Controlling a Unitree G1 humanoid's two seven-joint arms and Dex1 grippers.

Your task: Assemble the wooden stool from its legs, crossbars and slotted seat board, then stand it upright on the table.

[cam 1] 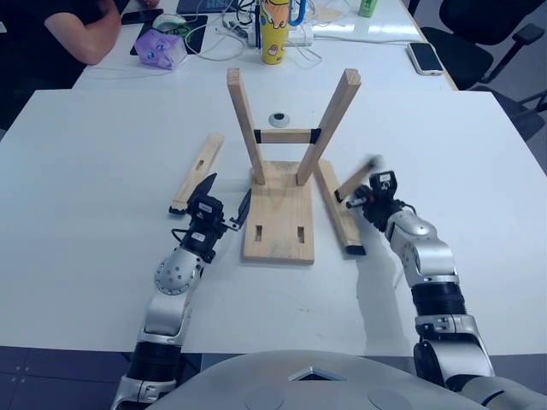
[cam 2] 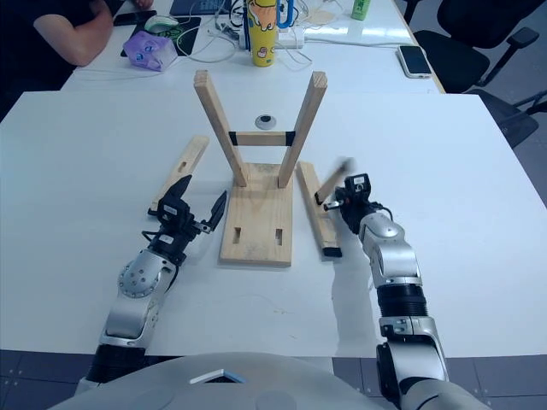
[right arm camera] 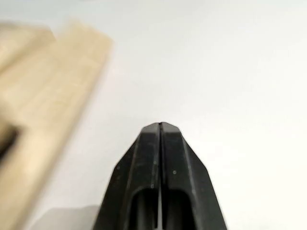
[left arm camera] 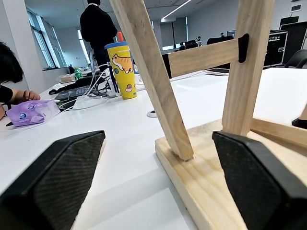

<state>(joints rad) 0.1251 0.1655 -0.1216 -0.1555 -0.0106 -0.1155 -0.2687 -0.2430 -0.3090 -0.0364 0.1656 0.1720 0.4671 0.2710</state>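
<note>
Seat board (cam 1: 278,226) lies flat mid-table, with two legs (cam 1: 244,120) slotted upright at its far end. My left gripper (cam 1: 224,203) gapes wide and empty at the board's left edge, and a nudge there could rock those legs out. The right gripper (right arm camera: 160,127) moves beside the loose crossbar (cam 1: 357,178). Its wrist view shows the fingers pressed together on nothing, which the head view can't settle.

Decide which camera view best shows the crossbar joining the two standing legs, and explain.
The left eye view: the crossbar appears whole between the legs, black brackets at both ends. The right eye view matches. The left wrist view shows it close, from low, with both brackets. The right wrist view faces the table.
</note>
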